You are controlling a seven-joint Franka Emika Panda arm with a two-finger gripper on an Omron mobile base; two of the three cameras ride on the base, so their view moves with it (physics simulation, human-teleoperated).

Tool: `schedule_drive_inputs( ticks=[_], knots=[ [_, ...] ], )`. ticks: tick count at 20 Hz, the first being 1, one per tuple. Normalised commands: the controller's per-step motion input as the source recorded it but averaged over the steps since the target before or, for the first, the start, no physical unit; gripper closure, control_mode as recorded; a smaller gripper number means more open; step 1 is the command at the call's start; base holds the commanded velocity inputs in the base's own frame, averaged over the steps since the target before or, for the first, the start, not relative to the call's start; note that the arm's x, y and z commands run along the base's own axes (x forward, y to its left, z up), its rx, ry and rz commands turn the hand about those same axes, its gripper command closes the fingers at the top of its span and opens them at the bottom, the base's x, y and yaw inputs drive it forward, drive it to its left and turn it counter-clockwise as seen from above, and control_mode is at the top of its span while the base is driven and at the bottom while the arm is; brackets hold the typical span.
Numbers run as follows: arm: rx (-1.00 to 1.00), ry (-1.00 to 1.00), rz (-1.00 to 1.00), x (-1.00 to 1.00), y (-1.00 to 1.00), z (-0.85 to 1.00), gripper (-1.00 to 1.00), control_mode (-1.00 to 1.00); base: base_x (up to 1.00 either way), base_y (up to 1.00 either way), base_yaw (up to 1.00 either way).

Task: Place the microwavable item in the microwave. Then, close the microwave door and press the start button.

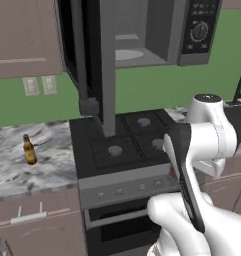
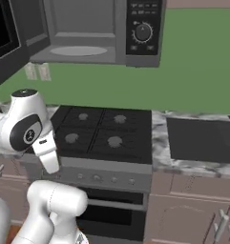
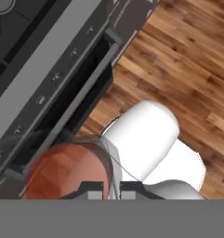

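The gripper (image 3: 111, 188) is seen in the hand view with its two dark tips drawn close together, clamped on the rim of the glass cup (image 3: 69, 169), whose reddish-brown contents show through the clear wall. The cup is held low, in front of the stove (image 1: 124, 142) and above the wooden floor (image 3: 187, 65), with the oven handle (image 3: 81, 100) just beside it.

Well above, the microwave (image 2: 99, 31) is mounted with its white turntable (image 2: 78, 50) bare, and the microwave door (image 1: 94, 60) is swung open toward the arm. A brown bottle (image 1: 29, 150) is left on the marble counter (image 1: 22, 165).

A long lift is judged to be needed. The cup could be tipped and spilled if the wrist is rolled, or knocked against the open door's edge or the stove front on the way up; a rim grip could also slip.
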Motion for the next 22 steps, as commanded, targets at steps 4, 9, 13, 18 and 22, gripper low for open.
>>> schedule_drive_inputs(
  ticks=[4,9,13,18,22],
  knots=[
    [0.0,0.0,0.0,0.0,0.0,0.0,1.0,1.0,0.61,-0.3,0.22],
    [0.0,0.0,0.0,0.0,0.0,0.0,1.0,1.0,0.33,-0.54,0.23],
    [0.0,0.0,0.0,0.0,0.0,0.0,1.0,1.0,0.34,-0.58,0.18],
    [0.0,0.0,0.0,0.0,0.0,0.0,1.0,1.0,0.44,-0.37,0.15],
    [0.0,0.0,0.0,0.0,0.0,0.0,1.0,1.0,0.46,-0.19,0.11]
  ],
)
